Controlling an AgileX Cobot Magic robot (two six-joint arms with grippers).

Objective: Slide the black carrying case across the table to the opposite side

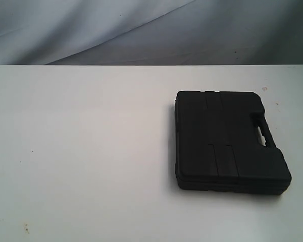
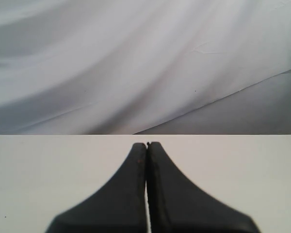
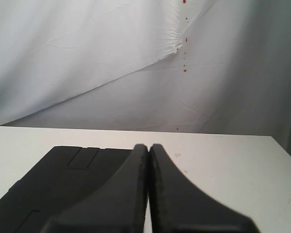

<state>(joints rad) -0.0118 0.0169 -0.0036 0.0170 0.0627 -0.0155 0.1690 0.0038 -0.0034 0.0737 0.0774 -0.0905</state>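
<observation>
The black carrying case (image 1: 227, 141) lies flat on the right half of the white table (image 1: 91, 151), its handle (image 1: 262, 133) on the side facing the table's right edge. Neither arm shows in the exterior view. In the right wrist view the case (image 3: 63, 179) lies partly behind my right gripper (image 3: 148, 145), which is shut with nothing between its fingers. My left gripper (image 2: 147, 144) is shut and empty too, over bare table (image 2: 39, 174), and the case is out of that view.
A creased white and grey cloth backdrop (image 1: 141, 30) hangs behind the table's far edge. Small dark specks (image 1: 26, 228) mark the tabletop near its front left.
</observation>
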